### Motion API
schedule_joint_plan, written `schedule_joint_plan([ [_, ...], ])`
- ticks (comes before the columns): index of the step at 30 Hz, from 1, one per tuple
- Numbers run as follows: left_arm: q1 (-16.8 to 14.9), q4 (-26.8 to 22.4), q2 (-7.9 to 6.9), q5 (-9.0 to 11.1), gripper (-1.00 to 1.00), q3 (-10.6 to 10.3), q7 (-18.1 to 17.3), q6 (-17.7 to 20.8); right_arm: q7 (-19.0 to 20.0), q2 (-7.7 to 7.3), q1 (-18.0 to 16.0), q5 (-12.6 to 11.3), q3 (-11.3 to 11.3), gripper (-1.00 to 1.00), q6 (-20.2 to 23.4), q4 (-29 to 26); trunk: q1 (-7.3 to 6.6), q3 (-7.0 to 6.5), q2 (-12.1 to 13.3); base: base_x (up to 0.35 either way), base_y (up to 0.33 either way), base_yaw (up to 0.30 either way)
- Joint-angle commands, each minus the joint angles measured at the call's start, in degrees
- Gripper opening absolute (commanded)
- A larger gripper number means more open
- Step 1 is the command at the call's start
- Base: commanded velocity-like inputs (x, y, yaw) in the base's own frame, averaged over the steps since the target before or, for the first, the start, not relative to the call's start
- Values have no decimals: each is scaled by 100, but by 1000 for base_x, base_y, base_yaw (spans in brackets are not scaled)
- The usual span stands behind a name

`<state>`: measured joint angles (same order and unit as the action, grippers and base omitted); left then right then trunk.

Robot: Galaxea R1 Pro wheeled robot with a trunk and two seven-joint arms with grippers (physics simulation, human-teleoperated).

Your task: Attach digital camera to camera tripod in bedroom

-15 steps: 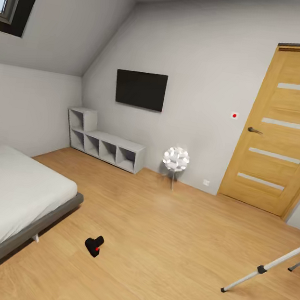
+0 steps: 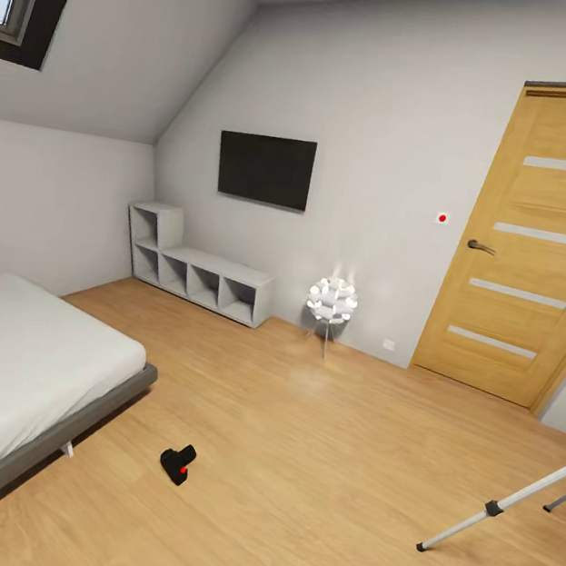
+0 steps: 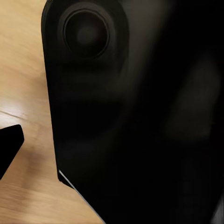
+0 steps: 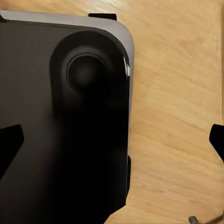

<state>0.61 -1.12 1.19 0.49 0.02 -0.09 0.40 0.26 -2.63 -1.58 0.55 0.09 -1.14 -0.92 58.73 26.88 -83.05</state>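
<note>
Camera [image 2: 178,464], small and black with a red button showing, lies on the wood floor [image 2: 307,471] just beside the foot corner of the bed [image 2: 20,368], apart from everything else. Well off to the right of it stands the tripod [image 2: 504,504], seen from the head only in part at the picture's edge: one silver-grey leg slants down to a black foot on the floor, and a second leg shows behind it. Camera and tripod are well apart, with bare planks between them.

Along the far wall sit white cube shelves [image 2: 197,273], a dark screen [image 2: 264,168] hung above them, and a small white ball lamp [image 2: 331,302] on thin legs. An oak door [image 2: 538,243] with frosted strips stands at the right, and a small red dot [image 2: 441,217] marks the wall near it.

In the left wrist view a dark robot body [image 3: 135,116] looms close over the floor, and one black fingertip [image 3: 9,147] pokes in at the edge; whether that claw is wide or narrow I cannot tell. In the right wrist view two black fingertips [image 4: 9,144] show at opposite edges, so the right gripper [image 4: 112,144] is spread wide and holds nothing
</note>
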Motion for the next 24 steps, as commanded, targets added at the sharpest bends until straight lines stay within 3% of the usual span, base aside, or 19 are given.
schedule_joint_plan([
  [1,3,-13,9,7,100,0,-1,4,4,-4,-2,6,0,100,-45,-1,0,5,-2,0,0,0],
  [9,1,-47,19,11,100,6,23,27,9,-16,-1,2,-1,100,-302,-12,0,5,-2,1,41,-50],
  [24,1,-35,-47,13,100,-4,-1,221,18,-18,-1,-2,9,100,-413,-11,0,5,-2,114,280,-268],
])
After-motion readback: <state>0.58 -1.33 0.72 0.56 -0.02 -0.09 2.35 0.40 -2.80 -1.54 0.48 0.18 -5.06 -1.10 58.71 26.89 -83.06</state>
